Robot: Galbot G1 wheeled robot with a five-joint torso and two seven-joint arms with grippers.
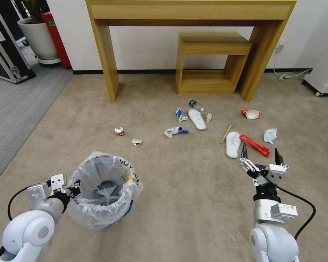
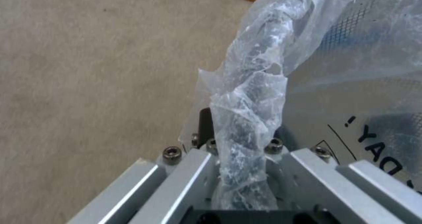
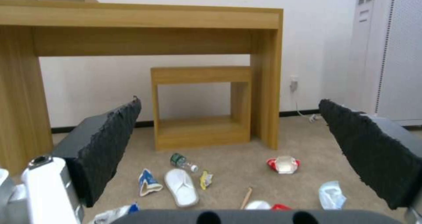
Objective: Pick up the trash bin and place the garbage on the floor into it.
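Left gripper clamping trash bin rim, right gripper agape

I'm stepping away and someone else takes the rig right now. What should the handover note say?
Left gripper: shut on the trash bin, pinching its bagged rim at the robot's left.
Right gripper: open, holding nothing, fingers spread above the carpet just short of the nearer slipper and the red wrapper.
Garbage on the floor by the wooden table: farther slipper, bottle, can, paper scraps, wooden stick.
Done: bin gripped.
Left: every piece of litter.
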